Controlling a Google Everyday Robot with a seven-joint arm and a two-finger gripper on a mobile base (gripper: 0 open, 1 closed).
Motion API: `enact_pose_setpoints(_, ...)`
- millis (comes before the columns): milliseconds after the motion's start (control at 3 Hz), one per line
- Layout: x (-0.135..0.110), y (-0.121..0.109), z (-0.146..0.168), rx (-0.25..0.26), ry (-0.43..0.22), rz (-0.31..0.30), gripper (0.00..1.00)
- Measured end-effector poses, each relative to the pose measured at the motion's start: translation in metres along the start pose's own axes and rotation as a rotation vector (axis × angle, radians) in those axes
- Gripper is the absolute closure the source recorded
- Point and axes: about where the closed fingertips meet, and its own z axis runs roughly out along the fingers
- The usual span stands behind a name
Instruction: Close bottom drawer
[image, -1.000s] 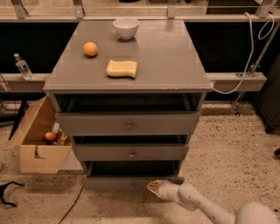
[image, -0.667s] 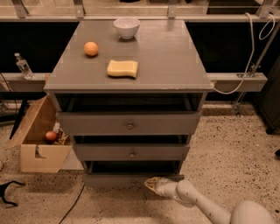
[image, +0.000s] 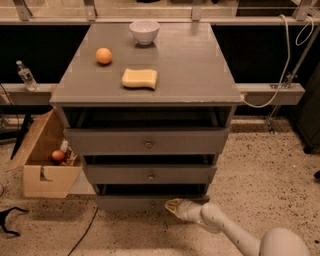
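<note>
The grey cabinet (image: 150, 65) has three drawers, all slightly pulled out. The bottom drawer (image: 130, 202) is the lowest; its flat front shows, near the floor, and its knob is faintly visible. Above it sit the middle drawer (image: 150, 175) and the wider top drawer (image: 147, 142), each with a small round knob. My gripper (image: 173, 205) is low at the floor on a white arm coming from the lower right. Its yellowish tip is against the right part of the bottom drawer's front.
On the cabinet top lie an orange (image: 104, 55), a yellow sponge (image: 139, 78) and a white bowl (image: 144, 31). An open cardboard box (image: 42, 167) with items stands at the cabinet's left. Black cables (image: 10, 220) lie on the speckled floor at left. A rail with white cables (image: 280, 85) is at right.
My gripper has stayed low at the bottom drawer's front, shifting slightly left and toward the cabinet. The bottom drawer's front appears a little further in.
</note>
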Motion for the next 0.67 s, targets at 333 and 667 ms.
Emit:
enact_pose_setpoints(333, -0.0034, -0.0126, 0.0079, 0.010, -0.007, -0.001, 1.00)
enact_pose_setpoints(667, -0.0037, -0.0130, 0.0084, 0.010, -0.007, -0.001, 1.00)
